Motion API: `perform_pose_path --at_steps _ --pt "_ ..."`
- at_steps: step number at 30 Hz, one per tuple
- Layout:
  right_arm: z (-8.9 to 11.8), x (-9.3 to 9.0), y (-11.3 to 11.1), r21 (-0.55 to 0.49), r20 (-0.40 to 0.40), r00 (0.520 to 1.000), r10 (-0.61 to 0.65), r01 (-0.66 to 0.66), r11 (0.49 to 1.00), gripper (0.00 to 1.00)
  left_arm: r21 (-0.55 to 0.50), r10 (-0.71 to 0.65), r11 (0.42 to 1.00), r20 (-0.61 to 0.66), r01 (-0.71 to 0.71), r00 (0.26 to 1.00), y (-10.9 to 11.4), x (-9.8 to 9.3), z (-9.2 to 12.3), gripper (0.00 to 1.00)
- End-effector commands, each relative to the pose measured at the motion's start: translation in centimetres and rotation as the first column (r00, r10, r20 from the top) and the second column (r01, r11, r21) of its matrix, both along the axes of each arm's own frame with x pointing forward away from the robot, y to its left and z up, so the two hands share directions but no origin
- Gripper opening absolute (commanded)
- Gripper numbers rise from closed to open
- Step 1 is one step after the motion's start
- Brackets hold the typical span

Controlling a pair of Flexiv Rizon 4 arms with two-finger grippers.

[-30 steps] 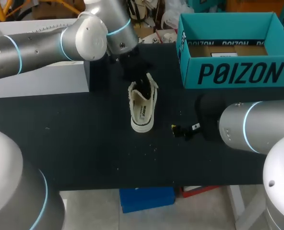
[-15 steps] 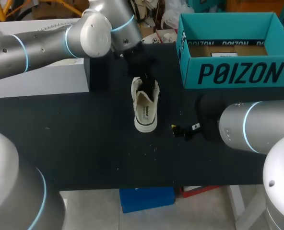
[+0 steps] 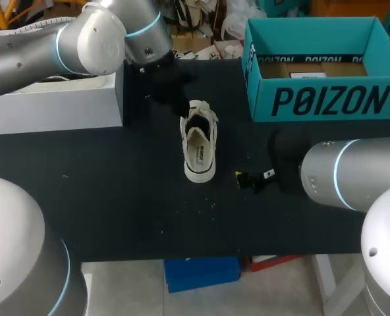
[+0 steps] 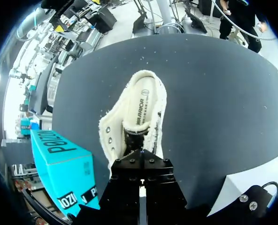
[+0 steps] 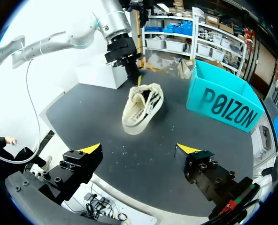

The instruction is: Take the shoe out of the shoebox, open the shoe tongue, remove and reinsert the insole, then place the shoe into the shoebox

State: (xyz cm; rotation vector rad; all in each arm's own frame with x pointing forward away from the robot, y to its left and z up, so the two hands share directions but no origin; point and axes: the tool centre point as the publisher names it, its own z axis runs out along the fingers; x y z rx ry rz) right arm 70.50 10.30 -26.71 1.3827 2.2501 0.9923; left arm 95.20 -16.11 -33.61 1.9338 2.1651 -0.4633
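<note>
A cream low-top shoe (image 3: 200, 148) lies upright on the black table (image 3: 116, 197), its heel toward the front edge and its opening showing the insole (image 4: 140, 101). My left gripper (image 3: 178, 99) is shut, its tips (image 4: 140, 152) at the toe end of the shoe's opening; I see nothing pinched between them. From the right wrist it shows as a black gripper (image 5: 138, 78) pointing down at the shoe's (image 5: 141, 108) far end. My right gripper (image 5: 140, 149) stands open and empty, well above the table to the shoe's right (image 3: 254, 178). The teal shoebox (image 3: 320, 99) stands open at the back right.
A white box (image 3: 56, 108) sits at the back left, close behind my left arm. The right arm's thick forearm (image 3: 346, 174) lies over the table's right side in front of the shoebox (image 5: 226, 105).
The left gripper first shifted the shoe a little right and straightened it, then drew back up and to the left off the opening. The right arm has not moved.
</note>
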Motion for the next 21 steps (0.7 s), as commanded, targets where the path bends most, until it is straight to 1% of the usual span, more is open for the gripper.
perform_pose_path --at_steps 1,4,6,9,10,11,12,13,14,15,16,21 --pt "-0.2 0.0 0.1 0.002 0.004 1.0 -0.002 0.002 1.0 1.0 -0.003 -0.003 1.0 -0.005 0.003 1.0 -0.9 0.1 -1.3 0.0" --pt "-0.2 0.0 0.1 0.002 0.004 1.0 -0.002 0.002 1.0 1.0 -0.009 -0.009 1.0 -0.011 0.009 1.0 -1.3 -0.1 -1.5 0.0" --pt "-0.2 0.0 0.1 0.002 0.004 1.0 -0.002 0.002 1.0 1.0 -0.013 0.003 1.0 -0.017 -0.003 1.0 -1.2 -0.4 -1.4 0.0" --pt "-0.2 0.0 0.1 0.002 0.004 1.0 -0.002 0.002 1.0 1.0 -0.027 0.066 0.997 -0.035 -0.067 0.997 0.2 -0.6 -0.5 0.0" --pt "-0.2 0.0 0.1 0.002 0.004 1.0 -0.002 0.002 1.0 1.0 -0.024 0.082 0.996 -0.037 -0.083 0.996 0.6 -0.7 -0.2 0.03" --pt "-0.2 0.0 0.1 0.002 0.004 1.0 -0.002 0.002 1.0 1.0 -0.024 0.092 0.995 -0.038 -0.093 0.995 1.1 -0.8 0.2 0.1" --pt "-0.2 0.0 0.1 0.002 0.004 1.0 -0.002 0.002 1.0 1.0 -0.023 0.102 0.994 -0.042 -0.103 0.994 1.5 -1.0 0.7 0.15" --pt "-0.2 0.0 0.1 0.002 0.004 1.0 -0.002 0.002 1.0 1.0 -0.021 0.116 0.993 -0.045 -0.117 0.992 1.9 -1.2 1.1 0.27" --pt "-0.2 0.0 0.1 0.002 0.004 1.0 -0.002 0.002 1.0 1.0 -0.023 0.128 0.991 -0.053 -0.13 0.99 2.3 -1.4 1.5 0.41" --pt "-0.2 0.0 0.1 0.002 0.004 1.0 -0.002 0.002 1.0 1.0 -0.032 0.152 0.988 -0.059 -0.154 0.987 2.8 -1.6 2.0 0.81" --pt "-0.2 0.0 0.1 0.002 0.004 1.0 -0.002 0.002 1.0 1.0 -0.042 0.166 0.985 -0.073 -0.169 0.984 3.2 -1.9 2.5 1.0" --pt "-0.2 0.0 0.1 0.002 0.004 1.0 -0.002 0.002 1.0 1.0 -0.001 0.269 0.962 -0.15 -0.272 0.951 5.5 -3.9 5.0 1.0"
